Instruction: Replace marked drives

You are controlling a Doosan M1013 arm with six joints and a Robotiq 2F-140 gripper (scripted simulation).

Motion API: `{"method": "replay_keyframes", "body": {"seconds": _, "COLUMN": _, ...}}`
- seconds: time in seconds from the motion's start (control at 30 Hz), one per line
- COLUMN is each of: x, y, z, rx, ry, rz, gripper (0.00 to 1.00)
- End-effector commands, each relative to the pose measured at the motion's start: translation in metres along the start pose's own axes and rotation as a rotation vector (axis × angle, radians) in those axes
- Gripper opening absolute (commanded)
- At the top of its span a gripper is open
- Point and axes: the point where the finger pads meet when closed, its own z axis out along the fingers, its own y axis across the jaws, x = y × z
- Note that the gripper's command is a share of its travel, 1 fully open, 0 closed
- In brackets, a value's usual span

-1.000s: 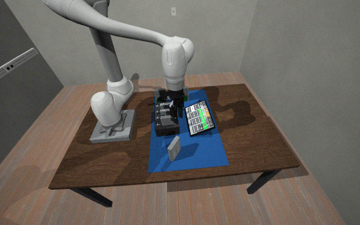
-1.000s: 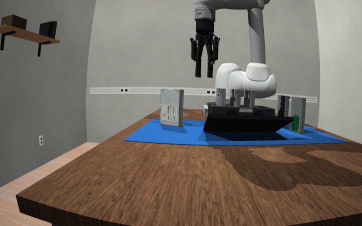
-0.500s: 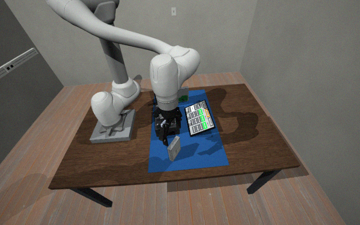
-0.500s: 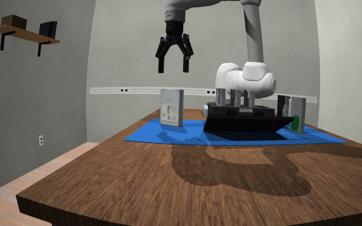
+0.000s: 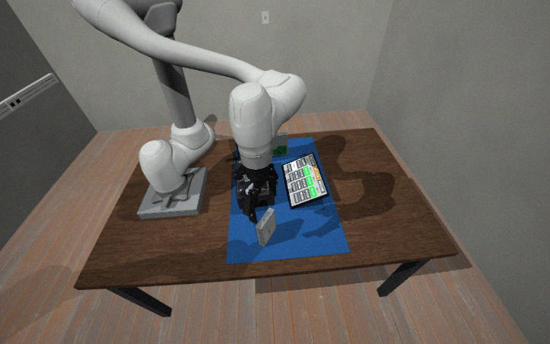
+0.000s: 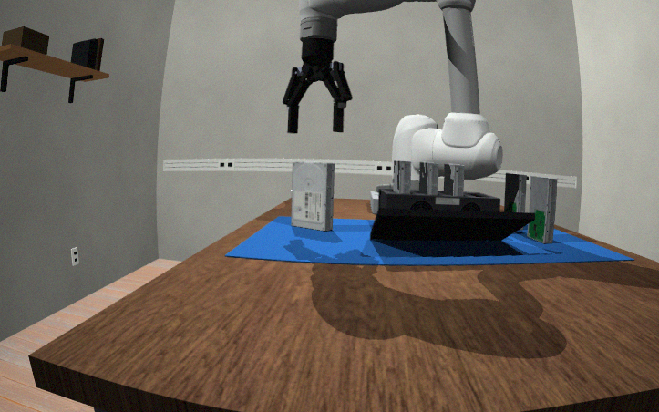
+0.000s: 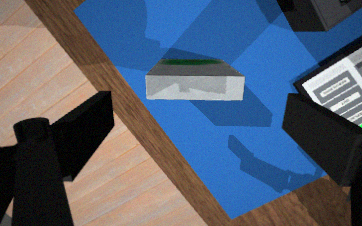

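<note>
Blk dock: 3 drives showing | jaws wide, nil held

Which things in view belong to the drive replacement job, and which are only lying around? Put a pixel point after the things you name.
For the job:
- gripper (image 5: pixel 253 213) (image 6: pixel 315 131) (image 7: pixel 198 109)
- dock (image 5: pixel 264 199) (image 6: pixel 480 203) with three drives
- three drives standing on the mat
- blue mat (image 5: pixel 243 252) (image 6: pixel 260 245) (image 7: pixel 201 185)
- screen (image 5: pixel 305 181) (image 7: pixel 338 92)

Not for the job:
- brown box (image 6: pixel 25 40) on the shelf
- dark upright items (image 6: pixel 85 53) beside it

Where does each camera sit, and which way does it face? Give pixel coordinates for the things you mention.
Top: high, looking down across the brown wooden table (image 5: pixel 375 213); arm and black end effector (image 5: pixel 251 205) show.
Exterior: low at a table end, facing along it; arm, end effector (image 6: pixel 315 131) show.
Wrist: on the arm, facing down between black fingers.
All share the upright grey drive (image 5: pixel 267 228) (image 6: pixel 311 197) (image 7: pixel 195 88).
</note>
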Motion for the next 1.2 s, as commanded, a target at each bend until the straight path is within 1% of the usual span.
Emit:
{"method": "replay_keyframes", "body": {"seconds": 0.0, "x": 0.000, "y": 0.000, "z": -0.001, "rx": 0.000, "ry": -0.001, "rz": 0.000, "gripper": 0.89}}
{"method": "replay_keyframes", "body": {"seconds": 0.57, "x": 0.000, "y": 0.000, "z": 0.005, "rx": -0.001, "ry": -0.001, "rz": 0.000, "gripper": 0.89}}
{"method": "replay_keyframes", "body": {"seconds": 1.17, "x": -0.001, "y": 0.000, "z": 0.025, "rx": -0.001, "ry": -0.001, "rz": 0.000, "gripper": 0.89}}
